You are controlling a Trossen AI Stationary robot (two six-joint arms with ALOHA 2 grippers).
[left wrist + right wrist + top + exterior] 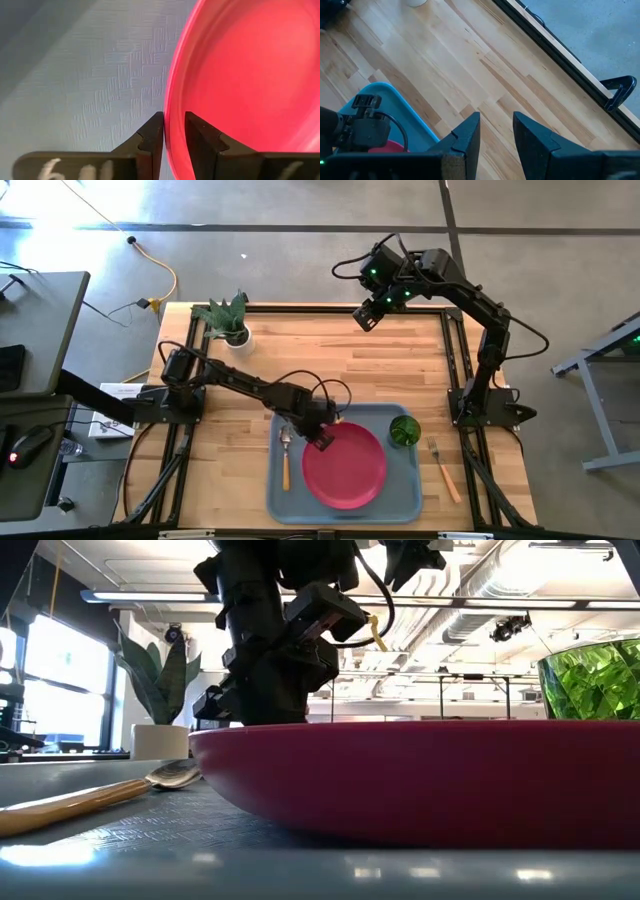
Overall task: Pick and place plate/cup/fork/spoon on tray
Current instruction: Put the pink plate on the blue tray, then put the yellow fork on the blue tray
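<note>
The pinkish-red plate (345,465) lies flat on the blue-grey tray (405,485). My left gripper (322,440) is at the plate's far-left rim, pointing steeply down. Its fingers stand open on either side of the rim (169,107), one outside and one inside. The green cup (404,430) stands in the tray's far right corner. The spoon (286,455) lies along the tray's left side. The fork (443,470) lies on the wood to the right of the tray. My right gripper (365,317) hangs open, high over the far part of the table.
A white pot with a green plant (228,320) stands at the table's far left corner. Bare wood lies between the tray and the far edge. Black frame rails (455,350) run along the table's sides.
</note>
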